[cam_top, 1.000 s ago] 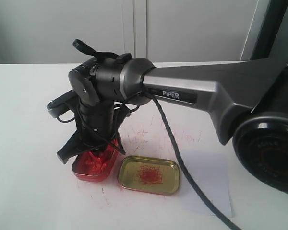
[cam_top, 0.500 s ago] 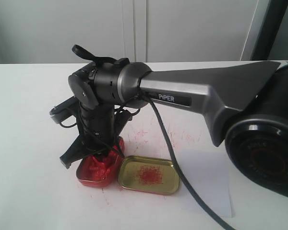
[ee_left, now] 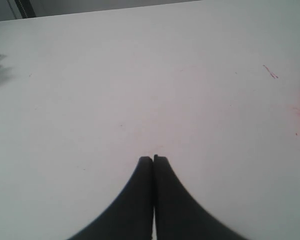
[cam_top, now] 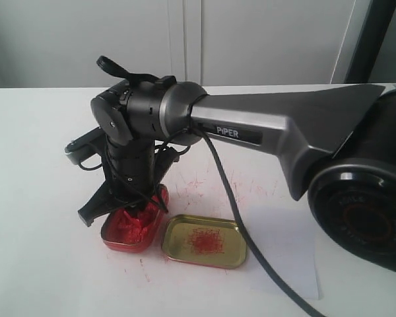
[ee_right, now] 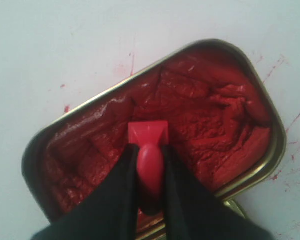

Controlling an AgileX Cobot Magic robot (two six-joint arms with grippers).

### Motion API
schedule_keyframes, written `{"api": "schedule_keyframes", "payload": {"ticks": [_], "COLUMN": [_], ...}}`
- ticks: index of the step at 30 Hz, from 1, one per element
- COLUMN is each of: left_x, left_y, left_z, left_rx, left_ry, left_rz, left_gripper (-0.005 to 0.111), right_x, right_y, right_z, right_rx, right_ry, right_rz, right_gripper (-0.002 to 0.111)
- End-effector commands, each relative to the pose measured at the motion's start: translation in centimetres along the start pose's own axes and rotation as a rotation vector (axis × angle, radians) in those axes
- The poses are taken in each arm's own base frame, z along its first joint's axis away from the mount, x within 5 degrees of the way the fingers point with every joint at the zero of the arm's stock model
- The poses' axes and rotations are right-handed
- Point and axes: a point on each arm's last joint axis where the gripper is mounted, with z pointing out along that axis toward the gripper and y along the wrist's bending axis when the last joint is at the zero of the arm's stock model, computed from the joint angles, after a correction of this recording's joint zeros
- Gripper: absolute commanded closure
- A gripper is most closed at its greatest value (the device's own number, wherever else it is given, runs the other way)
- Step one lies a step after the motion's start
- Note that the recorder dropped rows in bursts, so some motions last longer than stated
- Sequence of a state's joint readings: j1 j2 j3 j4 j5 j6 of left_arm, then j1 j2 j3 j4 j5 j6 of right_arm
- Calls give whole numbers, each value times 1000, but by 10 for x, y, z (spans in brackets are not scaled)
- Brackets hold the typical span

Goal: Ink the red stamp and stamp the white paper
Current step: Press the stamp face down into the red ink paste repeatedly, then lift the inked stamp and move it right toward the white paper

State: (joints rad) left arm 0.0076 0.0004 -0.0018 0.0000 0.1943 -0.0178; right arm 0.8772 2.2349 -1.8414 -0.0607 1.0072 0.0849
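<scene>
My right gripper (ee_right: pixel 150 148) is shut on the red stamp (ee_right: pixel 149 150), gripping its knobbed handle. The stamp's square base points down over the red ink paste in the open tin (ee_right: pixel 205 110); I cannot tell whether the base touches the paste. In the exterior view the right gripper (cam_top: pixel 129 205) stands over that tin (cam_top: pixel 129 231), and the stamp is hidden behind the fingers. The white paper (cam_top: pixel 287 247) lies flat to the right, partly under the arm's cable. My left gripper (ee_left: pixel 153 159) is shut on nothing above bare table, away from the tins.
The gold tin lid (cam_top: pixel 204 240) with red smears lies just right of the ink tin, beside the paper's left edge. Red ink flecks mark the white table (cam_top: pixel 39 165). The right arm's black cable (cam_top: pixel 251 238) crosses over the paper.
The right gripper dipped toward the ink tin half a second ago and now sits slightly higher and to the left, still holding the stamp over the paste.
</scene>
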Motion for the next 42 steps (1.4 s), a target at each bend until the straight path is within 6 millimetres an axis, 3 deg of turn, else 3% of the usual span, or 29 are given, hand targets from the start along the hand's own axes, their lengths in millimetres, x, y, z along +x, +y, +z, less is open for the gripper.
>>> {"api": "schedule_keyframes", "payload": {"ticks": [1, 8, 13, 19, 22, 31, 42], "left_x": [0, 0, 0, 0, 0, 0, 0], "left_y": [0, 0, 0, 0, 0, 0, 0], "left_z": [0, 0, 0, 0, 0, 0, 0], "left_rx": [3, 3, 3, 3, 3, 3, 3], "left_ry": [0, 0, 0, 0, 0, 0, 0], "left_rz": [-9, -9, -9, -9, -9, -9, -9], "left_gripper": [107, 107, 107, 107, 107, 107, 107], "right_x": [-6, -6, 2, 0, 3, 7, 6], "right_y": [-2, -2, -1, -1, -3, -25, -19], "right_z": [-25, -32, -14, -18, -10, -1, 11], "right_rx": [-3, -5, -4, -45, -120, -169, -253], "right_ry": [-71, -84, -52, -74, -40, 17, 27], "right_rz": [11, 24, 44, 80, 98, 156, 167], "right_gripper": [108, 108, 108, 108, 108, 108, 108]}}
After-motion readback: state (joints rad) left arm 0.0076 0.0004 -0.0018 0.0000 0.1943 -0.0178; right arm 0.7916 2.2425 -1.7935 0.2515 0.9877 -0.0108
